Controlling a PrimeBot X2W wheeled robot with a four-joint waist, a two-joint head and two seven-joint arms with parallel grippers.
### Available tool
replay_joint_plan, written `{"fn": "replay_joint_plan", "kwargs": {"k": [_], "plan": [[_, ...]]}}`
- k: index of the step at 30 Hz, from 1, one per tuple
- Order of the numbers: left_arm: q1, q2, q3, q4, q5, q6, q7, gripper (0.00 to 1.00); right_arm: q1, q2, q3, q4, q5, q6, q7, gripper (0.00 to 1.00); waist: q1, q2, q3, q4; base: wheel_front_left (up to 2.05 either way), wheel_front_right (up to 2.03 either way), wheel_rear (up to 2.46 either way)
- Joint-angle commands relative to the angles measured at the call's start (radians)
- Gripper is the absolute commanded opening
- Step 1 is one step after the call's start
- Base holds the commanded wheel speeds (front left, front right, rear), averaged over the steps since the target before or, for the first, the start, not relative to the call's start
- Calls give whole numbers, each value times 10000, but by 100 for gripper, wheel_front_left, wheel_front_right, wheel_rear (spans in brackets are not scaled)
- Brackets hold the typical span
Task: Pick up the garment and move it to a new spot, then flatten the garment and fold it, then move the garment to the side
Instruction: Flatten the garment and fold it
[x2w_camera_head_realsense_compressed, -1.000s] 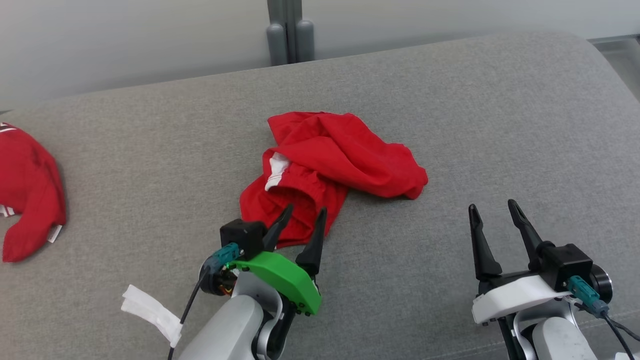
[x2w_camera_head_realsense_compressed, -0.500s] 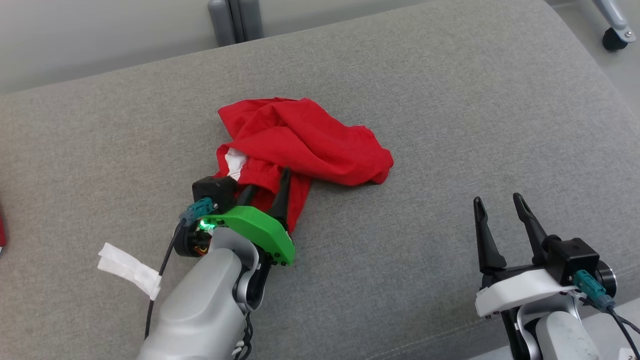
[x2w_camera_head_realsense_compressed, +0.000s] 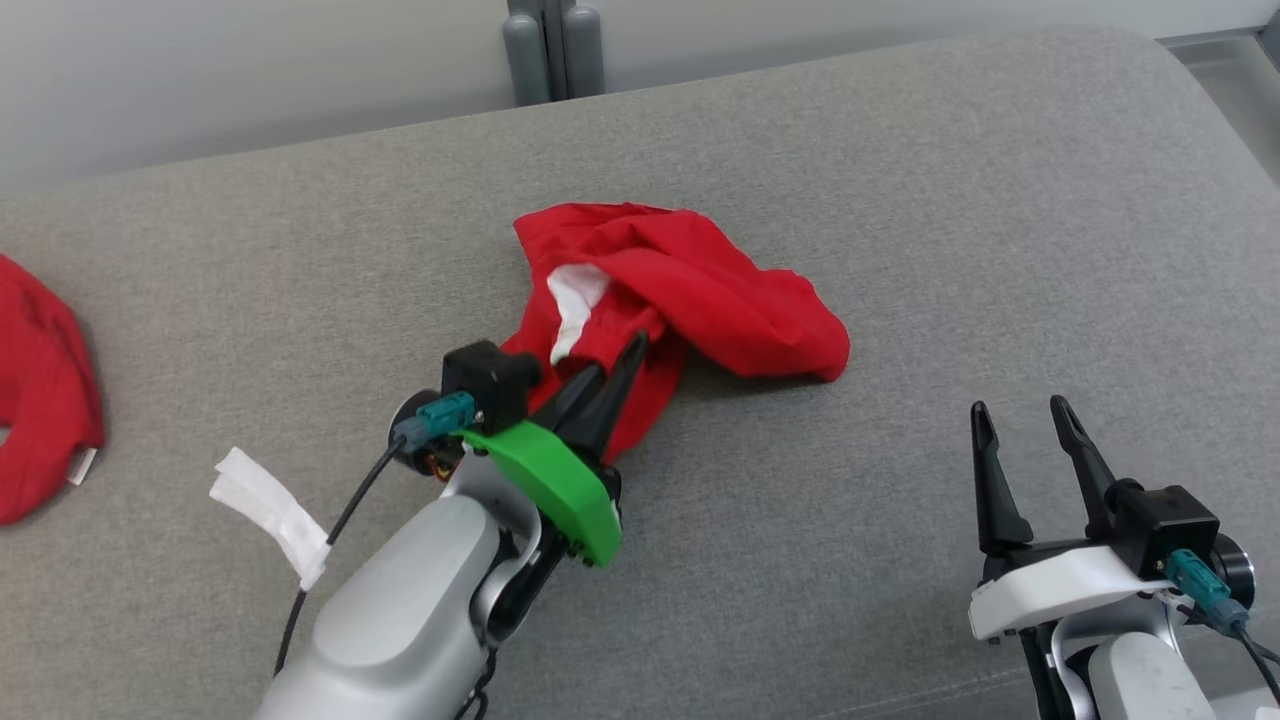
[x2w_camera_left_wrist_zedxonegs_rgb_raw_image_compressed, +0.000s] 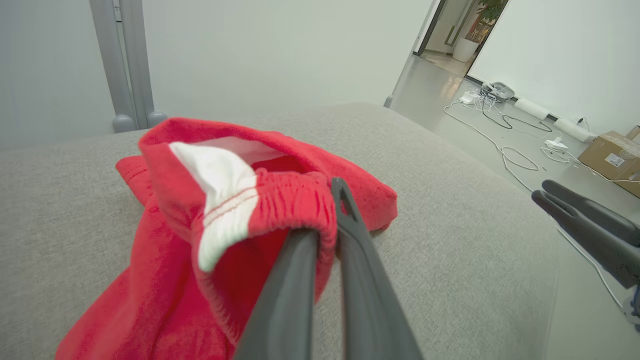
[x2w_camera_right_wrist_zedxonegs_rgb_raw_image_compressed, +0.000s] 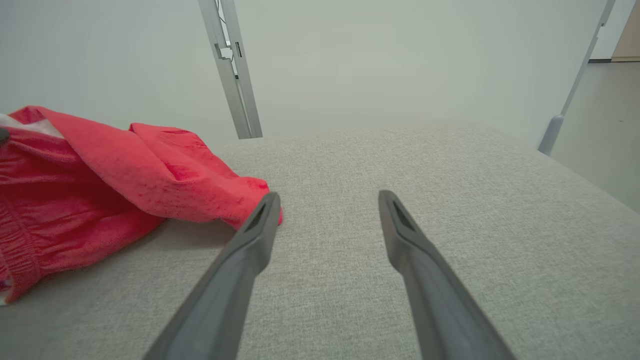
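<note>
**Left gripper clamped on red garment's waistband, on grey cushion**

Surface: a wide grey woven cushion (x2w_camera_head_realsense_compressed: 950, 200) with a rounded far-right corner. The red garment (x2w_camera_head_realsense_compressed: 740, 310) lies crumpled near the middle, a white inner patch (x2w_camera_head_realsense_compressed: 572, 300) showing at its elastic waistband.

Left gripper (x2w_camera_head_realsense_compressed: 632, 352): fingers pinched together on the waistband, which is bunched over the tips. The near hem is raised off the cushion; the rest lies on it.

Right gripper (x2w_camera_head_realsense_compressed: 1020, 408): jaws apart, holding nothing, over bare cushion well right of the garment.

A second red cloth (x2w_camera_head_realsense_compressed: 40, 400) lies at the far-left edge, and a white tag (x2w_camera_head_realsense_compressed: 270, 505) hangs on the left arm's cable.

Room: pale plain wall, grey posts (x2w_camera_head_realsense_compressed: 550, 50) behind the cushion. The left wrist view shows glossy floor with loose white cables (x2w_camera_left_wrist_zedxonegs_rgb_raw_image_compressed: 500, 145), a cardboard box (x2w_camera_left_wrist_zedxonegs_rgb_raw_image_compressed: 612, 157) and an open doorway.
</note>
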Motion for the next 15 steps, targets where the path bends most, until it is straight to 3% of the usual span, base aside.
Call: {"fn": "replay_joint_plan", "kwargs": {"k": [1, 7, 11, 15], "plan": [[301, 340, -190, -262, -99, -52, 186, 0, 99, -25, -19, -4, -63, -3, -33, 100, 0, 0, -250, 313, 0, 0, 0], [1620, 1926, -1173, -1744, -704, -61, 1135, 0, 324, -26, -64, -8, -134, -3, -33, 100, 0, 0, -416, 676, 0, 0, 0], [2474, 2492, -1157, -1998, -1026, 99, 1135, 0, 471, -26, -93, -1, -189, -3, -33, 100, 0, 0, -467, 818, 0, 0, 0], [3074, 2592, -947, -1883, -1288, 379, 804, 0, 540, -26, -160, 15, -277, -3, -33, 100, 0, 0, -522, 958, 0, 0, 0]]}}
